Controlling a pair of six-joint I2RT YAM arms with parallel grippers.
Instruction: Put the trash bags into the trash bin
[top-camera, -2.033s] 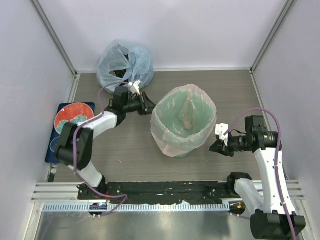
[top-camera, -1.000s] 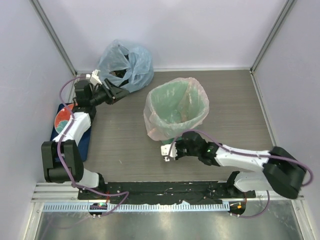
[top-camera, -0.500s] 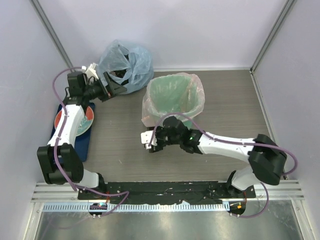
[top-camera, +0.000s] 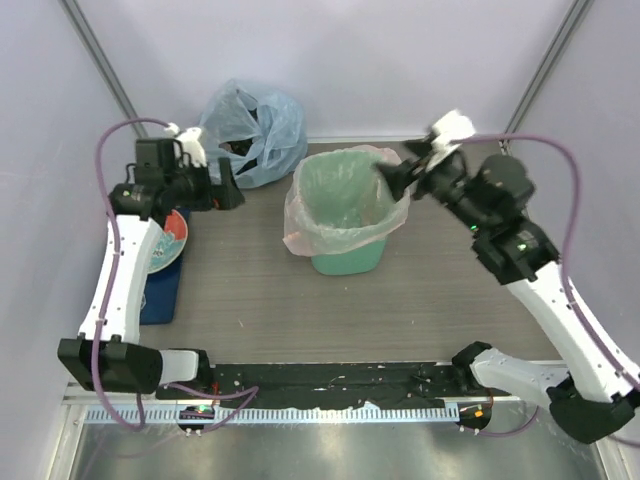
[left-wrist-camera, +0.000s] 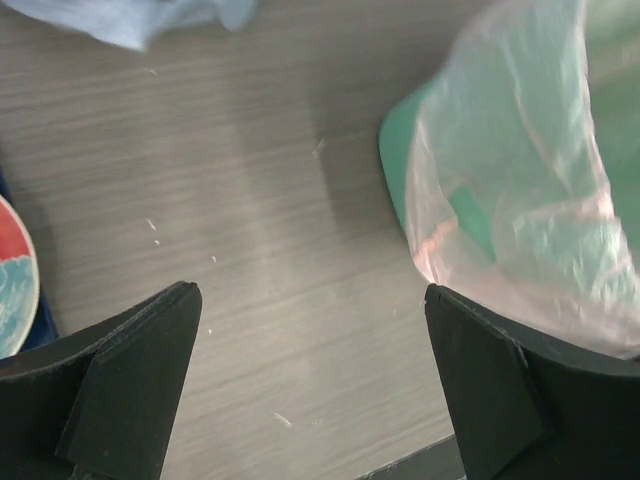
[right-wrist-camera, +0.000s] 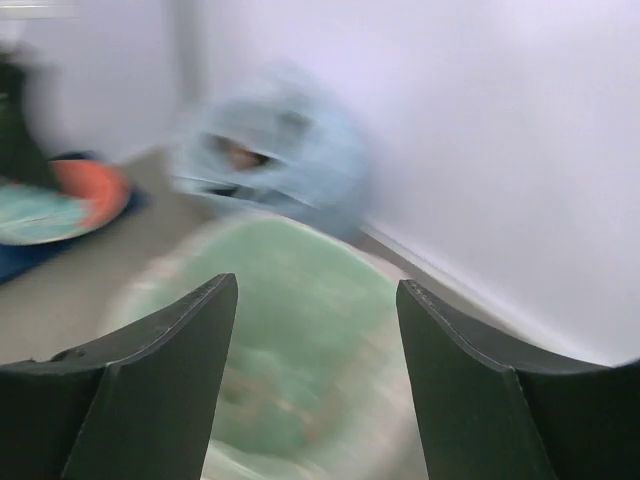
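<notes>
In the middle of the wood-grain table (top-camera: 250, 290) we see the mint-green trash bin (top-camera: 345, 262) standing upright. The pale-pink trash bag (top-camera: 300, 228) sits inside it as a liner, its crinkly edge folded out over the rim and sagging down the left side. The left gripper (top-camera: 226, 186) is left of the bin and apart from it, near the pale-blue bag (top-camera: 250, 120) by the back wall. In its wrist view we see its fingers (left-wrist-camera: 130, 385) spread wide, with only bare table between them. The right gripper (top-camera: 386, 172) is at the bin's far right rim — jaws apart, nothing between them — but we cannot tell whether it touches the bag. A red-and-teal plate (top-camera: 172, 238) lies on a blue mat (top-camera: 160, 295) at the left.
</notes>
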